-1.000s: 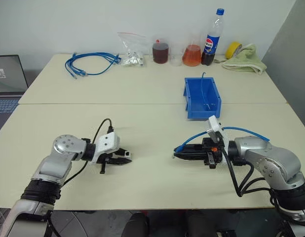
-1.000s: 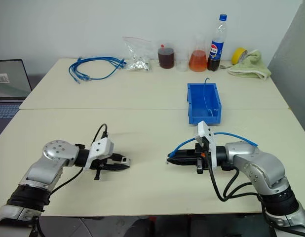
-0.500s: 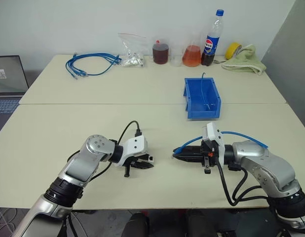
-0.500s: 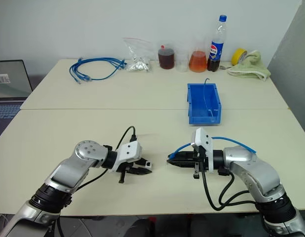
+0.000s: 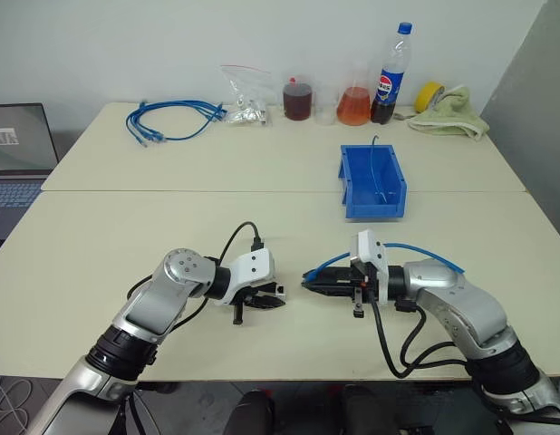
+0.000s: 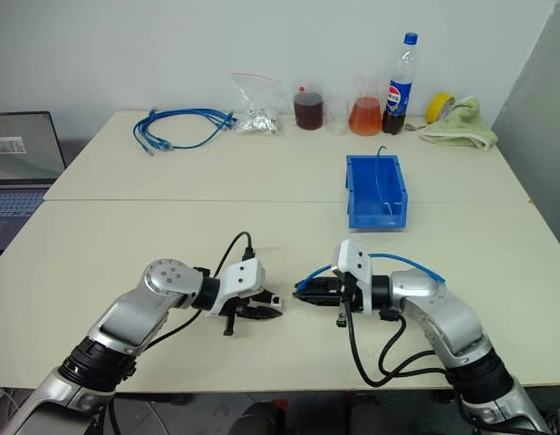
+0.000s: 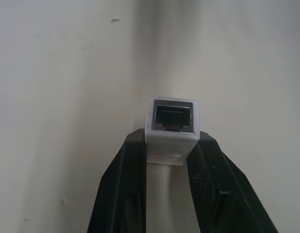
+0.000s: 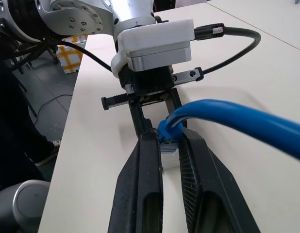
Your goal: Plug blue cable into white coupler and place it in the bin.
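The left gripper (image 5: 271, 298) is clamped on the white coupler (image 7: 171, 129), its open socket jutting past the fingertips toward the right gripper (image 5: 313, 283). The right gripper pinches the blue cable (image 8: 237, 118) just behind its plug (image 8: 168, 144), which is close to the coupler but apart, bare table (image 5: 289, 227) between. Well beyond the right fingers sits the bin (image 5: 372, 180). A coiled cable bundle (image 5: 171, 119), bag (image 5: 242, 91), flasks (image 5: 352, 101) and bottle (image 5: 388, 72) line the far edge.

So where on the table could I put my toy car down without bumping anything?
The near left stretch of the table, between the laptop and the left end effector, is bare. So is the middle between the coiled blue cables and the bin. It's crowded along the back edge by the bottles.
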Controlling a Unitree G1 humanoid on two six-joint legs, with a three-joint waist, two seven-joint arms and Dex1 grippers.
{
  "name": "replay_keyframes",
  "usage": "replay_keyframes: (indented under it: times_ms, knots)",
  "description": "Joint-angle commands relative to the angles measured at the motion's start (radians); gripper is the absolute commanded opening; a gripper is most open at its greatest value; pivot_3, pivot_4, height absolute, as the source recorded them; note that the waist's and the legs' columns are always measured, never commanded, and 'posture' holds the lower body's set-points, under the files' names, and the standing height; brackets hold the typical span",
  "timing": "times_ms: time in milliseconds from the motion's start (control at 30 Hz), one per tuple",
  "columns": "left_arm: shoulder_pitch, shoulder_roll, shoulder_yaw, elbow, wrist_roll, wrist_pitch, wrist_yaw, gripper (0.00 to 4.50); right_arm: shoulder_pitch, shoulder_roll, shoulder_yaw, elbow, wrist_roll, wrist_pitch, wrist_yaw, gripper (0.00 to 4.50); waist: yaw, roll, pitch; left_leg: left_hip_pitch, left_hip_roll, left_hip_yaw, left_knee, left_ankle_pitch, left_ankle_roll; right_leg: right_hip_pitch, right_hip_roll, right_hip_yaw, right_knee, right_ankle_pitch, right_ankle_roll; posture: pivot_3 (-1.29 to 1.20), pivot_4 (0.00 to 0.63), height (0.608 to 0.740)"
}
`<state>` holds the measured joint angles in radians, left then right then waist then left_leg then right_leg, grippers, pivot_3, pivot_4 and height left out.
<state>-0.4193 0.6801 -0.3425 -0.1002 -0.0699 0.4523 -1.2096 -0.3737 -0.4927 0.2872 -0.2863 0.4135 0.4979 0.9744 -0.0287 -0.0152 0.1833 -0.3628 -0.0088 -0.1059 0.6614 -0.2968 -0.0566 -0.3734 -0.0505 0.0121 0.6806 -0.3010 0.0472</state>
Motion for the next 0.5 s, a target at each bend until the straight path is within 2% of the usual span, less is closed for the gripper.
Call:
replay_keyframes:
  times_ms: [33,500]
  knots:
    - [0.022,0.000,-0.046,0.027,0.013,0.027,-0.004,0.83,-0.034,0.025,0.038,0.032,-0.043,-0.046,0.005,0.20,0.000,0.000,0.000,0.000,0.000,0.000,0.000,0.000,0.000,0.000,0.000,0.000,0.000,0.000,0.000,0.00,0.150,0.740]
    - [0.018,0.007,-0.046,0.043,0.013,0.012,-0.024,0.83,-0.088,0.096,0.123,0.124,-0.165,-0.092,-0.004,0.20,-0.001,0.001,-0.001,0.000,0.000,0.000,0.000,0.000,0.000,0.000,0.000,0.000,0.000,0.000,0.000,0.00,0.150,0.740]
